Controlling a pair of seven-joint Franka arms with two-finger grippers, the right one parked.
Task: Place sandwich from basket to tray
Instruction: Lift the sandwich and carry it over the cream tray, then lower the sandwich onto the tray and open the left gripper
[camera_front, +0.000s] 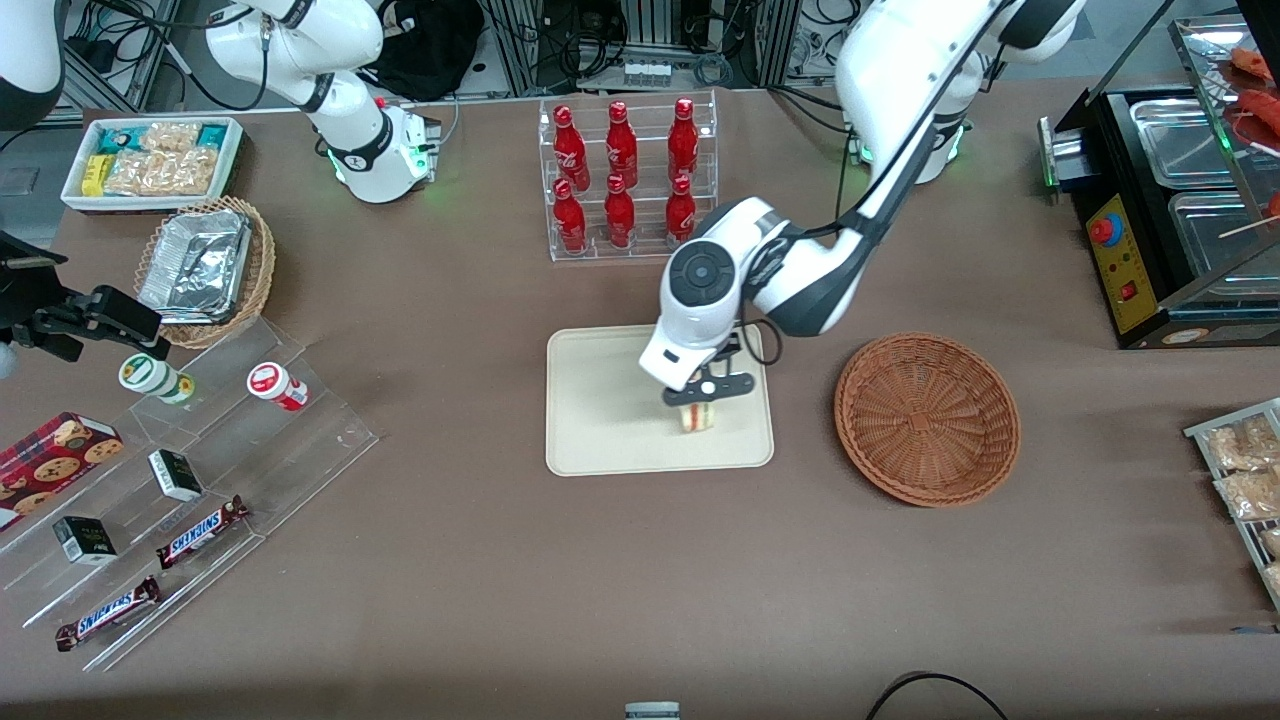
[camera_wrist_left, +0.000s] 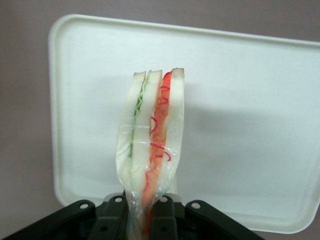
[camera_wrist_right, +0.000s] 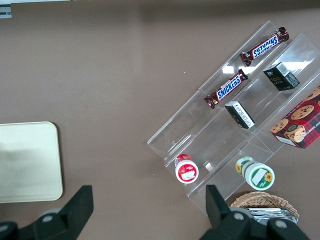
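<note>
My left gripper (camera_front: 703, 393) is shut on the wrapped sandwich (camera_front: 697, 416), a white-bread wedge with green and orange-red layers. It holds the sandwich over the cream tray (camera_front: 600, 420), well above the tray's surface near the edge that faces the basket. In the left wrist view the sandwich (camera_wrist_left: 152, 135) hangs between the black fingers (camera_wrist_left: 167, 220) with the tray (camera_wrist_left: 240, 100) beneath it. The reddish-brown wicker basket (camera_front: 927, 417) stands empty beside the tray, toward the working arm's end.
A clear rack of red bottles (camera_front: 625, 175) stands farther from the front camera than the tray. A clear stepped shelf (camera_front: 200, 480) with snack bars, small boxes and cups, and a tan basket with foil trays (camera_front: 205, 268), lie toward the parked arm's end.
</note>
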